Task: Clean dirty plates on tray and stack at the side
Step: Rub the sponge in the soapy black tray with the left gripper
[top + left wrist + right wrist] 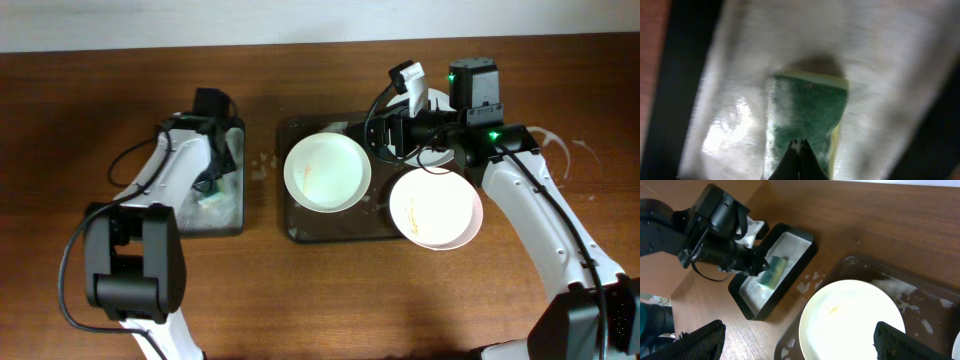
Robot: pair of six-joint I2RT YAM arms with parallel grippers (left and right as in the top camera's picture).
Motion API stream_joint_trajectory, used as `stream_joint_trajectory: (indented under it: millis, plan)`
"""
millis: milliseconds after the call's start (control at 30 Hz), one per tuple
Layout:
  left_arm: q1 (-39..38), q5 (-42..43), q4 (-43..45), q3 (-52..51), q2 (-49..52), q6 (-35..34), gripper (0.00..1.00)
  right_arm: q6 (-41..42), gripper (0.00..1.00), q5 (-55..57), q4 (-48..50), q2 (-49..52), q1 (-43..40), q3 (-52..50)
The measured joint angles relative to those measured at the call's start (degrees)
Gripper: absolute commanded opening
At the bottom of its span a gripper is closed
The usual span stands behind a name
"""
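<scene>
Plates, three for you to see: the left plate (327, 171), round, white, shallow and smooth, lies flat inside the large tray (300, 228), a faint orange smear on its face. The right plate (435, 208), same shape and glaze, carries thin orange streaks and sits at that tray's right end, its edge overhanging the rim onto the counter (320, 300), brown wood grain. The large tray is dark, rectangular, round-cornered and raised at the rim, its wet floor flecked with pale foam. Your right pincer (799, 330) is spread wide and holds nothing; its two black fingers hang to either side above the left plate, clear of it. Your left pincer (800, 150) is pressed together, holding nothing, just above the sponge (807, 110), a block with a coarse green scrubbing face and a yellow foam body. The sponge lies in the small tray (235, 215), black, narrow, lined with a pale, glossy wet sheet.
</scene>
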Motion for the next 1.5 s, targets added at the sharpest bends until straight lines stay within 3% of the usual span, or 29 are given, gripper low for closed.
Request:
stream_joint_trajectory:
  millis: [67, 100, 233, 467, 900, 1200, 1433, 1500]
  plan:
    - [-1.3, 0.3, 0.6, 0.0, 0.0, 0.2, 0.84, 0.0, 0.95, 0.0, 0.0, 0.0, 0.0, 0.0]
    - [-1.7, 0.3, 0.9, 0.0, 0.0, 0.1, 0.99, 0.0, 0.95, 0.0, 0.0, 0.0, 0.0, 0.0]
    - [-1.6, 0.8, 0.7, 0.0, 0.0, 0.0, 0.99, 0.0, 0.95, 0.0, 0.0, 0.0, 0.0, 0.0]
    - [0.8, 4.8, -0.8, 1.0, 0.0, -3.2, 0.64, 0.0, 0.95, 0.0, 0.0, 0.0, 0.0, 0.0]
    - [0.8, 5.0, -0.1, 1.0, 4.1, -7.1, 0.53, 0.0, 0.95, 0.0, 0.0, 0.0, 0.0, 0.0]
    - [0.8, 2.8, -0.1, 1.0, 4.4, -6.2, 0.34, 0.0, 0.95, 0.0, 0.0, 0.0, 0.0, 0.0]
    - [0.8, 2.2, -0.2, 1.0, 4.4, -5.3, 0.01, 0.0, 0.95, 0.0, 0.0, 0.0, 0.0, 0.0]
    - [0.8, 2.2, -0.2, 1.0, 4.4, -5.0, 0.01, 0.0, 0.95, 0.0, 0.0, 0.0, 0.0, 0.0]
